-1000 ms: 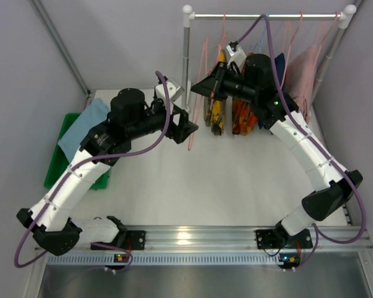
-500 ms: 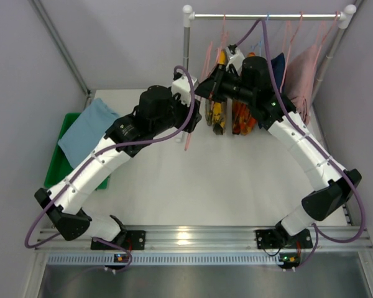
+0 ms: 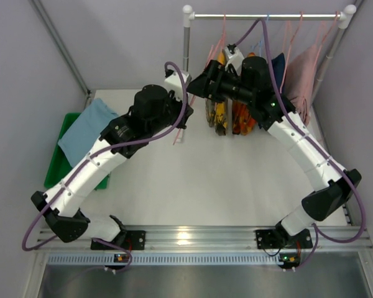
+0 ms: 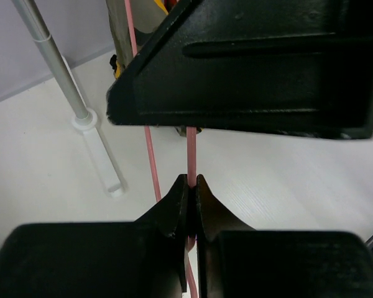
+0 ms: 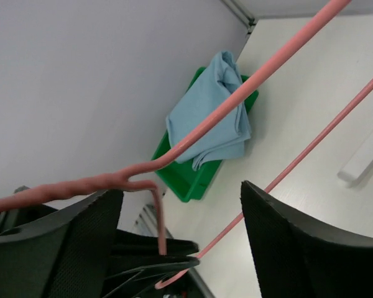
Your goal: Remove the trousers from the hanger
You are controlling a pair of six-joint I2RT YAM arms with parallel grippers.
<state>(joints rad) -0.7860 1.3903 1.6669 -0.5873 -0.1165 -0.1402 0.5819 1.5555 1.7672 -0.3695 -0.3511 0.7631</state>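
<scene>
Left gripper [image 4: 190,186] is clenched on a thin pink hanger [image 4: 191,152], the rod running straight between its pads. Right gripper [image 5: 181,189] is spread wide around the hanger's hook. Yellow black-blotched trousers [image 3: 218,117] hang lengthwise downward, close beside the right gripper. Light blue trousers [image 5: 214,108], soft and folded, are draped over the green bin [image 5: 185,177], well beyond it.

— The hanger [image 4: 191,152]?
— Smooth pink plastic, slightly glossy. The left gripper [image 4: 189,186] is matt black plastic.
— The light blue trousers [image 5: 214,112]?
— Soft, creased matt cloth in a glossy green plastic bin [image 5: 183,180]. The rack pole [image 4: 53,65] is satin metal and the table [image 3: 193,186] is matt white.
</scene>
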